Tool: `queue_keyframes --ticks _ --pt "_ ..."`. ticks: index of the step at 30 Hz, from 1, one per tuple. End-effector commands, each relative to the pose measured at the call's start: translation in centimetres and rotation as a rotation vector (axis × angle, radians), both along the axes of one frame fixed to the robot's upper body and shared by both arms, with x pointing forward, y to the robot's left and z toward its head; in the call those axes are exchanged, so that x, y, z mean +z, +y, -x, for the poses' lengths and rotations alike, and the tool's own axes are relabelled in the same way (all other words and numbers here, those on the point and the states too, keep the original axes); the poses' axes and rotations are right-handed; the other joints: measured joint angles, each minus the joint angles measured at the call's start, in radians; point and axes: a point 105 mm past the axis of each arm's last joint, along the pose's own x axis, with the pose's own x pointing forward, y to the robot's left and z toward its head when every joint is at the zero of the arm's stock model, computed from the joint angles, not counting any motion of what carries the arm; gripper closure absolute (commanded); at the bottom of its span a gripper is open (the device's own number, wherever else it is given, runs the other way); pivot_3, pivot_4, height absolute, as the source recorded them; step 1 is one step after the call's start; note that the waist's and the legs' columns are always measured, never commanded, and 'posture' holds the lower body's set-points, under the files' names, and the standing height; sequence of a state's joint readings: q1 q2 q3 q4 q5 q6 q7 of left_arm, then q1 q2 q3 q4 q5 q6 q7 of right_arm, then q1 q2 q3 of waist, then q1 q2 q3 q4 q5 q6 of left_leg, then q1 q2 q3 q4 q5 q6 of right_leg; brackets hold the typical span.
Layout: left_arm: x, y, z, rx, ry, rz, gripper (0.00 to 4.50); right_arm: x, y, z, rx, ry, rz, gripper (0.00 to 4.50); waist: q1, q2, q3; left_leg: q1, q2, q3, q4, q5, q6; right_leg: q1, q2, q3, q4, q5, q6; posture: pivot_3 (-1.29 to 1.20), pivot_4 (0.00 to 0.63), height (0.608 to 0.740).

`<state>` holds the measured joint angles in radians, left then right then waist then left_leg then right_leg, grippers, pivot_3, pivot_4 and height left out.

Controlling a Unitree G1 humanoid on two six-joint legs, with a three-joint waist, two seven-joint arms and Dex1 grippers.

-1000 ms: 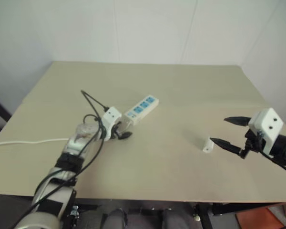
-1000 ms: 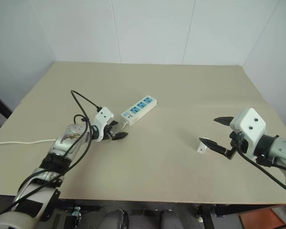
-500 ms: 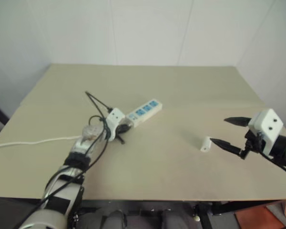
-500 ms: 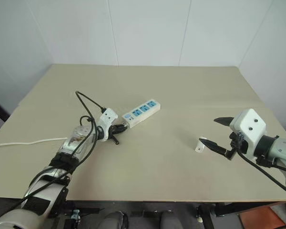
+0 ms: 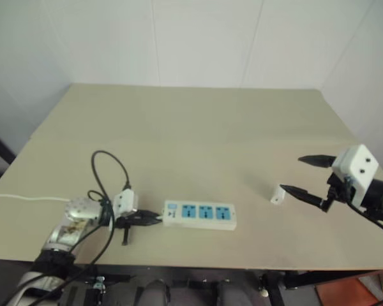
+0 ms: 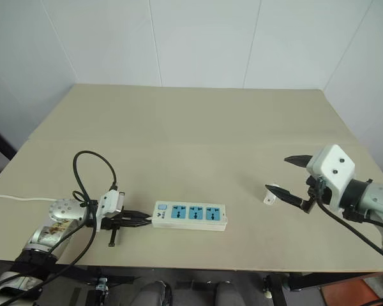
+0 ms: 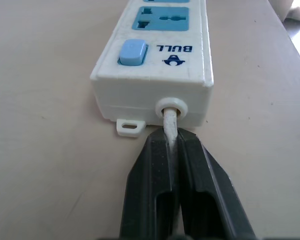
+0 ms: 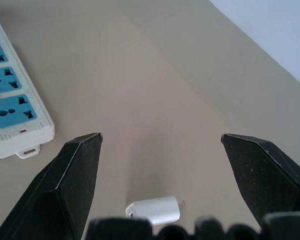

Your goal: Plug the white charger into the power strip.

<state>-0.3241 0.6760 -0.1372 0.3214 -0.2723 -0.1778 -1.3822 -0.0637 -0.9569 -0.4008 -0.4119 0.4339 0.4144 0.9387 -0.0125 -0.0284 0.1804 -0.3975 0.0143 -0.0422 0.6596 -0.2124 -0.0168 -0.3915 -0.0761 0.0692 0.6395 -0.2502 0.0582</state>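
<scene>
power strip [image 7: 160, 55]: far end cut off at 12 o'clock in the left wrist view.
cord [image 7: 171, 135]: hidden beyond the pinch of the left hand [image 7: 172, 142] fingers.
white charger [image 8: 153, 210]: prongs too small to tell.
counter [image 5: 198, 127]: near edge partly cut off.

white strip [image 6: 189, 215] w/ blue sockets, white charger [image 6: 269, 196]
</scene>
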Motion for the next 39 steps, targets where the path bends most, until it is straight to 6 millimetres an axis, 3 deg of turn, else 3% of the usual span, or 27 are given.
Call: queue_keyframes --ticks 1,11,16,20,25,31,39 --pt "1.7 0.9 -1.0 0.026 -0.067 0.002 3.36 0.9 0.2 0.0 0.017 -0.041 0.020 0.00 0.000 0.000 0.000 -0.001 0.000 0.000 0.000 0.000 0.000 0.000 0.000 0.000 0.000 0.000 0.000 0.00 0.150 0.740" --pt "6.7 1.0 -0.3 -0.055 -0.068 0.134 0.01 0.7 -0.2 0.4 0.009 -0.034 0.021 0.00 -0.005 0.000 0.000 -0.008 0.000 0.000 0.000 0.000 0.000 -0.011 0.001 0.000 0.004 0.003 -0.006 0.00 0.150 0.740" --pt "6.6 -1.2 -1.0 -0.078 -0.052 0.207 0.01 0.6 0.1 0.5 0.017 -0.029 0.019 0.00 -0.001 0.000 0.000 -0.009 0.000 0.000 0.001 0.000 0.000 -0.010 0.001 0.000 0.003 0.002 -0.003 0.00 0.150 0.740" --pt "4.1 -3.3 -1.5 -0.124 -0.009 0.171 0.01 0.8 0.4 0.5 0.027 -0.031 0.020 0.00 -0.002 0.000 0.000 -0.009 0.000 0.000 0.001 0.000 0.000 -0.010 0.001 0.000 0.003 0.004 -0.005 0.00 0.150 0.740" --pt "2.5 -4.8 -1.8 -0.143 0.013 0.163 0.01 0.9 0.4 0.7 0.031 -0.030 0.023 0.00 -0.007 0.000 0.000 -0.009 0.000 0.000 0.001 0.000 0.000 -0.011 0.002 0.001 0.003 0.004 -0.005 0.00 0.150 0.740" --pt "1.5 -5.1 -1.5 -0.165 0.025 0.141 0.01 1.0 0.5 0.9 0.037 -0.031 0.022 0.00 -0.005 0.000 0.000 -0.009 0.000 0.000 0.001 0.000 0.000 -0.010 0.001 0.001 0.003 0.004 -0.005 0.00 0.150 0.740" --pt "-0.3 -3.8 -1.2 -0.101 0.046 0.115 0.01 0.9 0.7 0.9 0.044 -0.029 0.017 0.00 -0.006 0.000 0.000 -0.008 0.000 -0.001 0.001 0.000 0.000 -0.010 0.001 0.001 0.004 0.004 -0.005 0.00 0.150 0.740"
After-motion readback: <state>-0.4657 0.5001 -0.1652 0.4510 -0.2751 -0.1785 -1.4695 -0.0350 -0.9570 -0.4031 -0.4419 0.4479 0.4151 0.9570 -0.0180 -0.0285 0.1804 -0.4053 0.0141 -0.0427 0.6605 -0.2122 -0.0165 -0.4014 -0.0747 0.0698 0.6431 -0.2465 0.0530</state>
